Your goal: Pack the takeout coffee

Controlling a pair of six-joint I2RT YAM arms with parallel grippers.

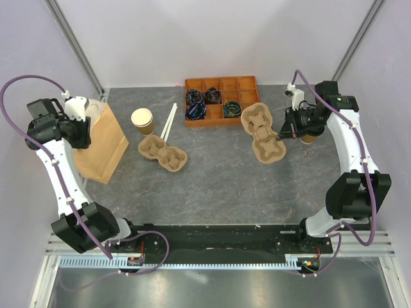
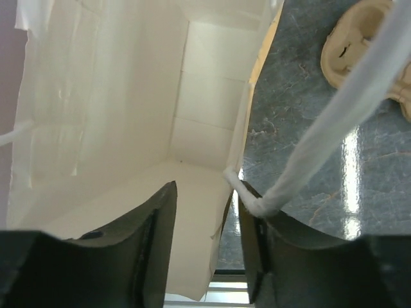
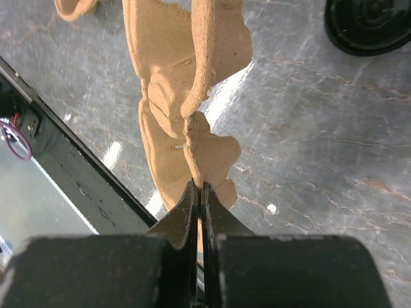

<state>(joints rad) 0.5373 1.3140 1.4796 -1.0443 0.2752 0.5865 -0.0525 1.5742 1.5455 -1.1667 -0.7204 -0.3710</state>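
The left gripper (image 2: 205, 190) is hanging over the mouth of the brown paper bag (image 1: 103, 144) at the left side of the table (image 1: 218, 186). Its jaws are standing apart, not clamping anything, and the bag's right-hand wall is passing up between them, close to the right finger. The bag's white twisted handle (image 2: 334, 125) is running from that wall's rim, just beside the right finger, up and away to the right. The bag's pale inside is showing nothing in it.

The right gripper (image 3: 198, 187) is pinching the thin edge of a cardboard cup carrier (image 3: 186, 77), with its jaws pressed tight together on the rim. That carrier is hanging in the air right of centre, by the right end of the orange compartment tray (image 1: 221, 101).

The takeout coffee (image 1: 311, 138) is standing on the table at the right, just beside the right gripper and partly hidden under its wrist (a round black lid (image 3: 367, 24) is showing in the top corner of the right wrist view, though whether it is this cup's I cannot tell).

A cup (image 1: 142, 120) with a pale lid is standing near the bag, with two white sticks (image 1: 169, 122) lying beside it and a second carrier (image 1: 162, 153) just below them.
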